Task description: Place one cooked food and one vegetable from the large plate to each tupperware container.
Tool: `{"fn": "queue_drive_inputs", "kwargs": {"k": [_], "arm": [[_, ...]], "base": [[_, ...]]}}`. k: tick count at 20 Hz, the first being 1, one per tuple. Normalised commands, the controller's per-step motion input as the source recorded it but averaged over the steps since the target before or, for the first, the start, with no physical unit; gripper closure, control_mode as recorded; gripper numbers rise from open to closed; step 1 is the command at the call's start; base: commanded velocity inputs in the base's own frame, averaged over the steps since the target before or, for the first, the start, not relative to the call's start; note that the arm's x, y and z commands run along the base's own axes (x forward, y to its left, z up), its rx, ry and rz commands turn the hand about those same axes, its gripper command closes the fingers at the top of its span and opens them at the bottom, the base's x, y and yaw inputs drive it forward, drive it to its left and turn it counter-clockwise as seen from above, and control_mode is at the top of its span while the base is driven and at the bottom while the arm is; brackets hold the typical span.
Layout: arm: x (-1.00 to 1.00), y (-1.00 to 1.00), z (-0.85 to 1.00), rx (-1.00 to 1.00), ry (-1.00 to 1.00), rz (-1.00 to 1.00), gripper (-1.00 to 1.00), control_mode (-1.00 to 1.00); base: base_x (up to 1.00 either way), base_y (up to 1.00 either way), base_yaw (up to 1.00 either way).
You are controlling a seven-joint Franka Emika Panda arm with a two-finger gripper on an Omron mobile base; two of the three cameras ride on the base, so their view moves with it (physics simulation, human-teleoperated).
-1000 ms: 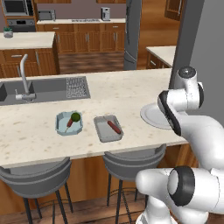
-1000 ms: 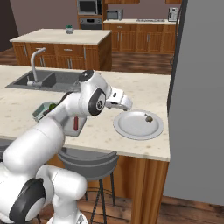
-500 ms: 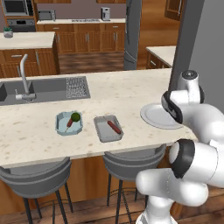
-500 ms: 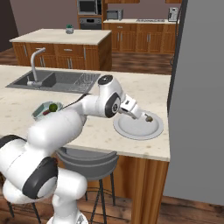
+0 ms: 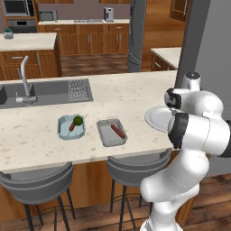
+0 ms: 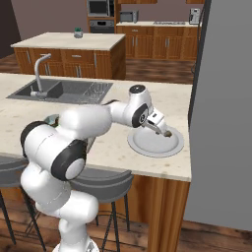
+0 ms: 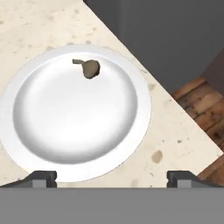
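Hovering over the large plate (image 7: 26, 131) at the counter's right end, the gripper (image 7: 111, 177) has its fingers spread wide and holds nothing. One small brown-olive item (image 7: 89, 68) with a short stem is left near the plate's rim, apart from the fingertips; can't tell for sure what it is, probably the last vegetable. Light blue container (image 5: 63, 131) sits near the sink and already holds a green round piece (image 5: 78, 120) and a reddish stick-like piece (image 5: 72, 127). Grey container (image 5: 106, 135) just beside it holds a reddish sausage-like piece (image 5: 117, 131) alone. So judging from this: blue tray done, grey tray half done, one item still to move. Remaining step looks like dropping onto the brown item, closing on it, and carrying it across to the grey tray. Item is small and close to the rim, so a grasp could slip or nudge it off the plate
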Motion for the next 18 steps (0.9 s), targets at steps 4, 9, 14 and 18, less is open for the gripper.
{"fn": "queue_drive_inputs", "kwargs": {"k": [4, 9, 14, 18], "arm": [[0.59, -0.22, -0.4, 0.01, 0.06, -0.02, -1.0, -1.0], [0.51, -0.13, -0.45, 0.0, 0.03, -0.01, -1.0, -1.0], [0.49, -0.22, -0.55, 0.0, 0.03, -0.01, -1.0, -1.0], [0.51, -0.25, -0.32, 0.01, 0.0, 0.0, -1.0, -1.0]], "base": [[0.0, 0.0, 0.0], [0.0, 0.0, 0.0], [0.0, 0.0, 0.0], [0.0, 0.0, 0.0]]}}
